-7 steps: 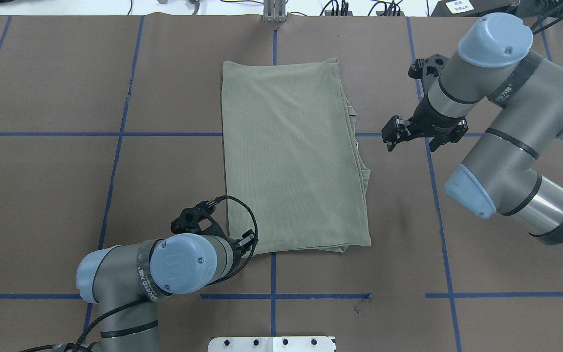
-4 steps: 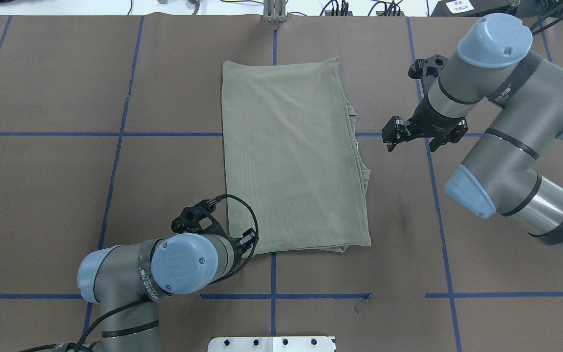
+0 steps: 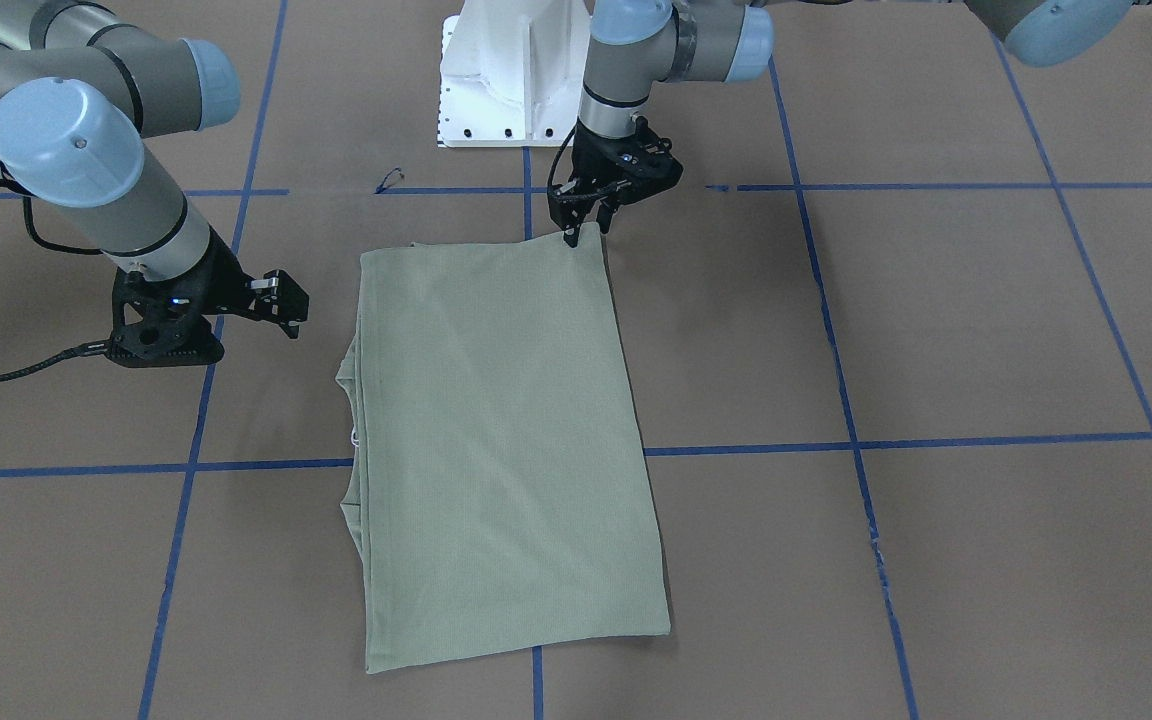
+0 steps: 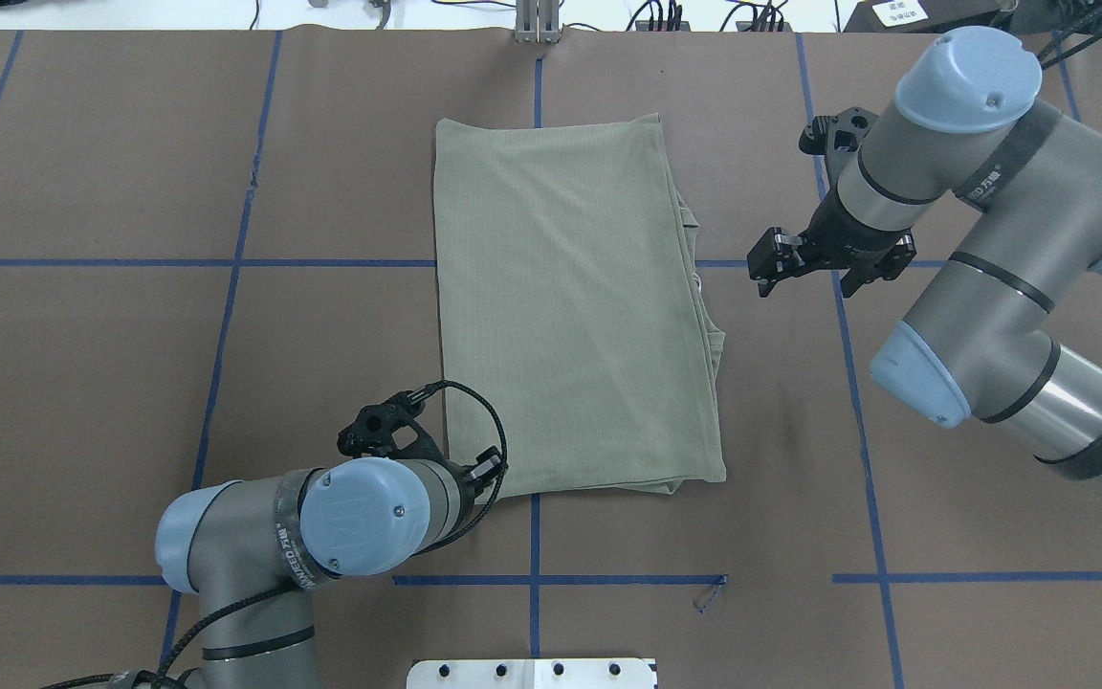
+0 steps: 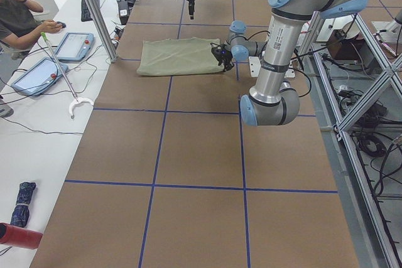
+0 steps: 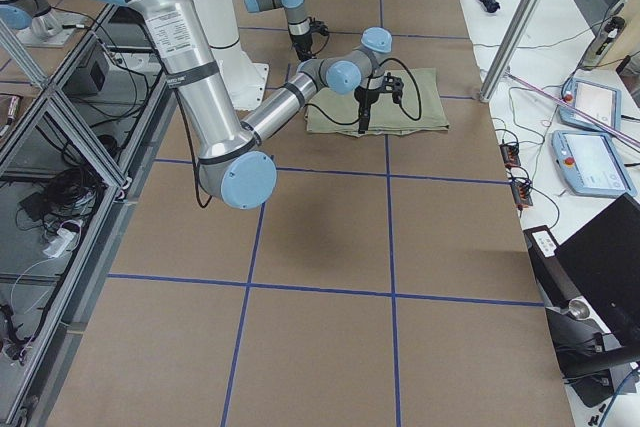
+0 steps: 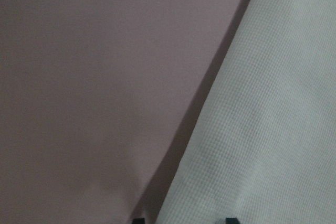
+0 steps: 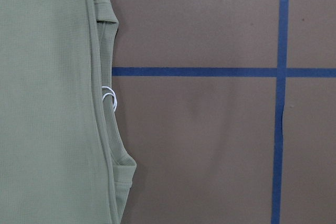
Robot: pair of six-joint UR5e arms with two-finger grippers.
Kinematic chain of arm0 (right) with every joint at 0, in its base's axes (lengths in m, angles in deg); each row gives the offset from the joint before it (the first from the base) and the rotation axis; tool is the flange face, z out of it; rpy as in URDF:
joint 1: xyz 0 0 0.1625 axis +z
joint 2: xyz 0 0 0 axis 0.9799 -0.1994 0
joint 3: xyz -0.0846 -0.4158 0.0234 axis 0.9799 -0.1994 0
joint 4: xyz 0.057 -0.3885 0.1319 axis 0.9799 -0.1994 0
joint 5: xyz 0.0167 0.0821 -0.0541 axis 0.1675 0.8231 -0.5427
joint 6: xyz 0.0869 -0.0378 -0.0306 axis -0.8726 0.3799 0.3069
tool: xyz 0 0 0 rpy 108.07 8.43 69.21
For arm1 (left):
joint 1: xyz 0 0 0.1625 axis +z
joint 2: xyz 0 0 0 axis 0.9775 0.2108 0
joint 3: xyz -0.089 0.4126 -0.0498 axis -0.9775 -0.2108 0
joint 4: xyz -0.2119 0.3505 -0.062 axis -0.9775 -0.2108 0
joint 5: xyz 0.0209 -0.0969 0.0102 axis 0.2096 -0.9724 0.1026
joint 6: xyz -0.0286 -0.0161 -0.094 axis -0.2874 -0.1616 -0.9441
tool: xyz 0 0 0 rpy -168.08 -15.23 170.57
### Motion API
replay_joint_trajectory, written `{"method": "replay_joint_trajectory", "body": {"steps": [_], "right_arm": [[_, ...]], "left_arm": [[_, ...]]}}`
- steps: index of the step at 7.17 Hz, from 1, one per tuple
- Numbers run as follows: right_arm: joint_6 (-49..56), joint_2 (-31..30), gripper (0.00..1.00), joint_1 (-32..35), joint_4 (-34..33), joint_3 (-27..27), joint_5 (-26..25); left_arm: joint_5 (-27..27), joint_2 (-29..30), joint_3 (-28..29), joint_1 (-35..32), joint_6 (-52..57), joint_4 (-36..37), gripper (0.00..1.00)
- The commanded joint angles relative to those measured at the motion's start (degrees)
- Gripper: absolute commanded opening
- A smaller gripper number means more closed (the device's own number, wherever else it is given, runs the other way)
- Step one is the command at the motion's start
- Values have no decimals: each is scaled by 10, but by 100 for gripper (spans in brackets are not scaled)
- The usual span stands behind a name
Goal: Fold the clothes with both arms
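left gripper [image 3: 584,232]: fingers apart, astride shirt [image 3: 496,440] corner (robot-side) | right gripper [image 4: 763,266]: fingers apart; beside shirt, not touching

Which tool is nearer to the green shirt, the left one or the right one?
Left. The left tool is at the corner of the shirt nearest the robot, straddling its edge. The right tool hangs beside the shirt's layered side, clearly apart.
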Motion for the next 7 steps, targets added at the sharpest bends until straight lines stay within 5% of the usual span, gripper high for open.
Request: {"method": "replay_joint_trajectory", "body": {"steps": [1,3,5,7], "right_arm": [[-1,0,100,0,0,0,-1],[-1,-1,100,0,0,0,-1],[-2,-1,100,0,0,0,-1],[-32,-2,100,-2,0,7,-1]], "left_arm": [[0,0,1,0,0,-1,46],[0,0,2,3,0,-1,31],[0,0,0,3,5,-1,4],[-3,0,-6,3,21,-2,0]]}}
